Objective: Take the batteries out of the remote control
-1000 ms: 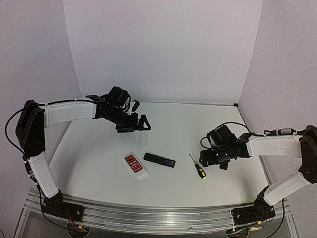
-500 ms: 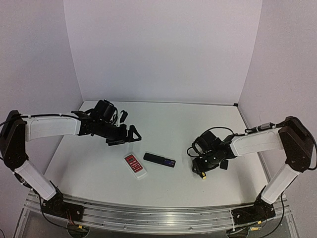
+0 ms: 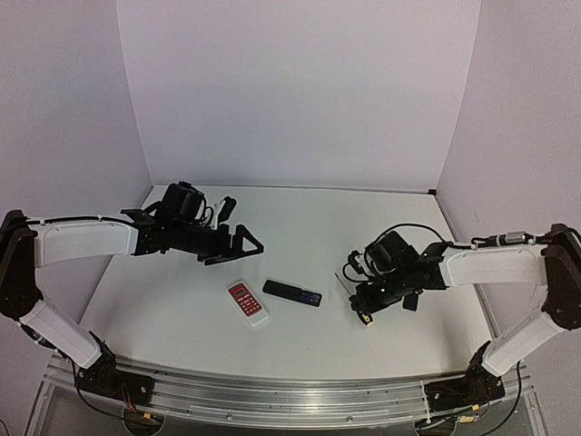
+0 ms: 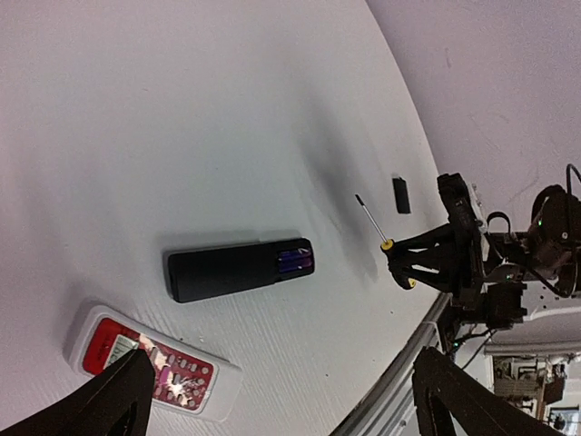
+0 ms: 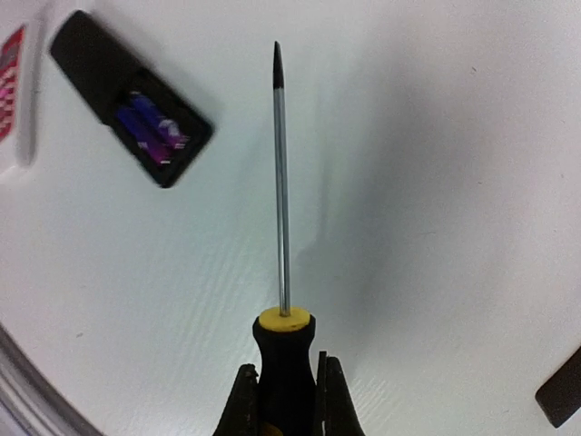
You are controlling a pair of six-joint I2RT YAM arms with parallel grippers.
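Observation:
The black remote control [image 3: 289,292] lies face down mid-table, its compartment open with the batteries [image 3: 311,297] showing purple inside. The right wrist view shows the remote [image 5: 100,77] and batteries [image 5: 150,129] at upper left; the left wrist view shows the remote [image 4: 222,272] and batteries [image 4: 295,262] at centre. My right gripper [image 3: 366,305] [image 5: 286,409] is shut on the black-and-yellow handle of a screwdriver [image 5: 284,359], whose shaft points toward the remote. My left gripper [image 3: 245,243] [image 4: 281,409] hovers open behind the remotes, holding nothing.
A white remote with a red button face [image 3: 248,302] [image 4: 150,363] lies just left of the black one. A small flat black cover [image 4: 401,194] [image 5: 563,391] rests on the table near the right arm. The metal rail [image 3: 290,395] runs along the table's near edge.
My right gripper moved left over the screwdriver and shut on its handle. The left arm swung nearer toward the remotes, staying open.

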